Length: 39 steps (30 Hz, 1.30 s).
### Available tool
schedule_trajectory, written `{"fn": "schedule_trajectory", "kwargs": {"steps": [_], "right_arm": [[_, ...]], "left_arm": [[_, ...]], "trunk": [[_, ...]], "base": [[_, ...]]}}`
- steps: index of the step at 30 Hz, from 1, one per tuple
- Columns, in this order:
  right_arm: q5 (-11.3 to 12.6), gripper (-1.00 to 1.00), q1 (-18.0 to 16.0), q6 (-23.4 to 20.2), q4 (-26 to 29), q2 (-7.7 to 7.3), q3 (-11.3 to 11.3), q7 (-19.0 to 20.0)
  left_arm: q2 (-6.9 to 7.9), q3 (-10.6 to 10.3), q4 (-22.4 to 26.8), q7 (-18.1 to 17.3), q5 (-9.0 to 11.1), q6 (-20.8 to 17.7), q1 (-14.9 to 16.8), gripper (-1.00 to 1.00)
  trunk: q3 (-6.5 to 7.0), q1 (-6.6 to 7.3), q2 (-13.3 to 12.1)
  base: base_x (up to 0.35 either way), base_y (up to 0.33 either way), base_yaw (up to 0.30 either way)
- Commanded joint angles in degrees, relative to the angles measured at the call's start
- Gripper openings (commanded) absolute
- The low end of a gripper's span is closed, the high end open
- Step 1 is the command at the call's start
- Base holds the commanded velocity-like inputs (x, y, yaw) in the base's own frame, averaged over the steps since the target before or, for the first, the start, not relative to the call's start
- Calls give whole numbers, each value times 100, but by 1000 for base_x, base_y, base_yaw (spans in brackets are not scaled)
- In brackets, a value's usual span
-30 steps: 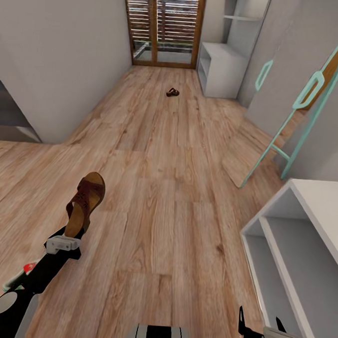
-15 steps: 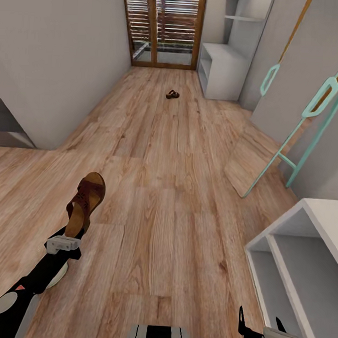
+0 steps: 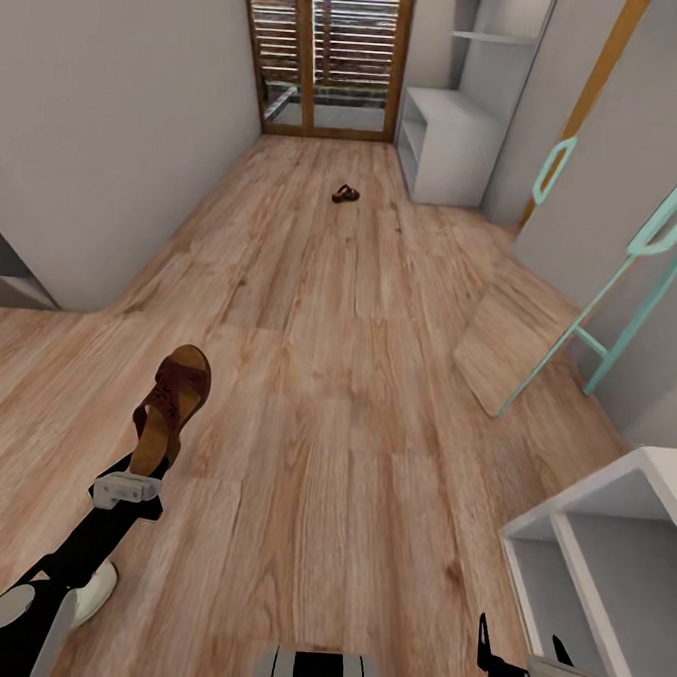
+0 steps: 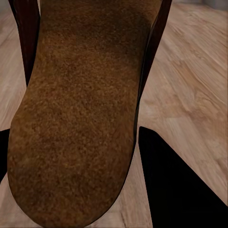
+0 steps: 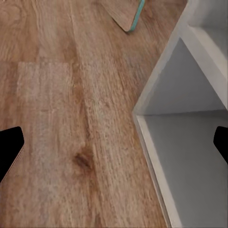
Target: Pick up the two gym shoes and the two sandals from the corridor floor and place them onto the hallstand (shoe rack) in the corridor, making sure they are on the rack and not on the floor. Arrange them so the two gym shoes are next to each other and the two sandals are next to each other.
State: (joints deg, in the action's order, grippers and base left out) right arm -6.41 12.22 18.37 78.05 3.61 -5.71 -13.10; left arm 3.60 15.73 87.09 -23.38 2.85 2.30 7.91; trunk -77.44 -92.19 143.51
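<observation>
While my left fingers [image 3: 148,467] are clenched on the heel end of one sandal [image 3: 172,406], its long axis runs straight out ahead of them, toe pointing up the corridor and tan footbed turned to my left wrist camera. In the head view it hangs above the floor [image 3: 336,378] at my left, clear of the planks.

What matters for my next move is where the shoe rack [image 3: 606,555] lies from that sandal: it sits at my lower right, across my body, well apart from the left arm. My right fingers [image 3: 519,660] hang just beside the rack's near corner and, judging by the two dark tips set wide apart in the right wrist view, they are spread and carry nothing. So the nearer arm is the idle one, and the loaded arm has the longer reach. I judge I must either turn my base toward the rack or swing the left arm across, bringing the sandal's length in line with a tier.

Far up the corridor, the second sandal [image 3: 344,194] lies on the floor near the wooden door [image 3: 326,52]. A pale rounded thing shows under my left arm, perhaps a gym shoe; I cannot tell for sure.
</observation>
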Motion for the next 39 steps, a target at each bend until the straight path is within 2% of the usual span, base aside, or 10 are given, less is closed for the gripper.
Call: {"fn": "schedule_trajectory", "kwargs": {"steps": [1, 30, 39], "right_arm": [[0, 100, 0, 0, 0, 0, 0, 0], [0, 100, 0, 0, 0, 0, 0, 0], [0, 100, 0, 0, 0, 0, 0, 0]], "left_arm": [[0, 0, 1, 0, -11, 8, 0, -100], [8, 15, 1, -6, -5, 8, 0, -100], [9, 29, -7, -8, -3, 59, 0, -100]], "trunk": [[0, 0, 0], [0, 0, 0], [0, 0, 0]], "base": [[312, 0, 0], [324, 0, 0], [100, 0, 0]]}}
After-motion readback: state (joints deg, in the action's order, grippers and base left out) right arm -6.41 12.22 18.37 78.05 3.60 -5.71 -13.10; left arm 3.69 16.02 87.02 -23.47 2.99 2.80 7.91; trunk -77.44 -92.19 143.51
